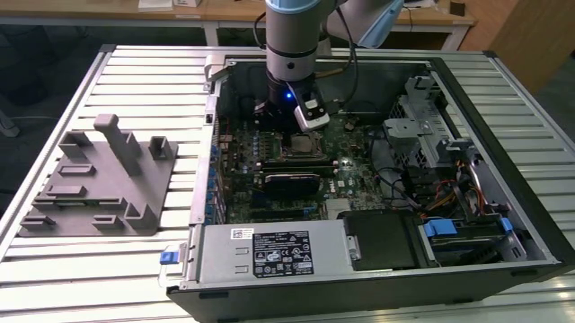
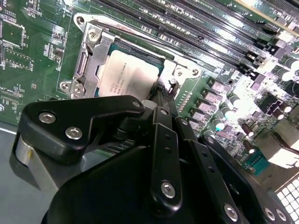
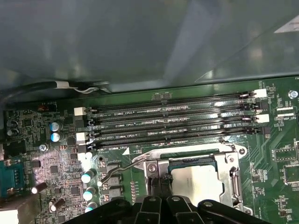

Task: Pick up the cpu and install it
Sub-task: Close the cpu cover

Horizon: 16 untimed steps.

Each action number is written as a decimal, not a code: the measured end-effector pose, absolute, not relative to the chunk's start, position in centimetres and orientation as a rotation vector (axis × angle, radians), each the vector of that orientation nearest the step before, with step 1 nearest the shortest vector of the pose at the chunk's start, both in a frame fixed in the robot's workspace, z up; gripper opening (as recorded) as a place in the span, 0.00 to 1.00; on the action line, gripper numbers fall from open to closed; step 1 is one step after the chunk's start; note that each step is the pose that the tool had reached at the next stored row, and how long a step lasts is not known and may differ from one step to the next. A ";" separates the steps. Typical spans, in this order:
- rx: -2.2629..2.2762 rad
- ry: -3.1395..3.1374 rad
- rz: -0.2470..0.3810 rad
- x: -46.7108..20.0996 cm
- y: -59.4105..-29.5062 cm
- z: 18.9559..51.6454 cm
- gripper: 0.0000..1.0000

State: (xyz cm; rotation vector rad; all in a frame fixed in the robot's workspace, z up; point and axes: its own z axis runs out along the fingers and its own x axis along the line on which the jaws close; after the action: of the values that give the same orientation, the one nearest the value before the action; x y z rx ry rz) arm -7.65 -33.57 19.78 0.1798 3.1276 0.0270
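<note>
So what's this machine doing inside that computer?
A robot arm reaches down into an open computer case lying on a slatted table. Its gripper, fingers together, sits right at the edge of the cpu, a small silvery chip lying in the metal-framed socket on the green motherboard. A grey fixture stands apart, on the exterior view's left.

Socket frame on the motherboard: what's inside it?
The cpu lies inside the socket frame, silvery top showing. The claw covers one edge; whatever lies beneath the cpu is hidden.
</note>
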 end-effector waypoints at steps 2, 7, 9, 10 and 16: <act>0.180 3.128 0.027 -7.7 -33.6 19.8 0.11; 0.180 3.127 0.027 -7.8 -33.6 19.7 0.11; 0.180 3.127 0.027 -7.9 -33.6 19.7 0.11; 0.180 3.127 0.027 -7.9 -33.6 19.7 0.11; 0.180 3.127 0.029 -7.9 -33.6 19.8 0.11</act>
State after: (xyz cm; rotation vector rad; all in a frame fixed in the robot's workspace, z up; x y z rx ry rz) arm -7.92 -33.56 19.78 0.1799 3.1270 0.0287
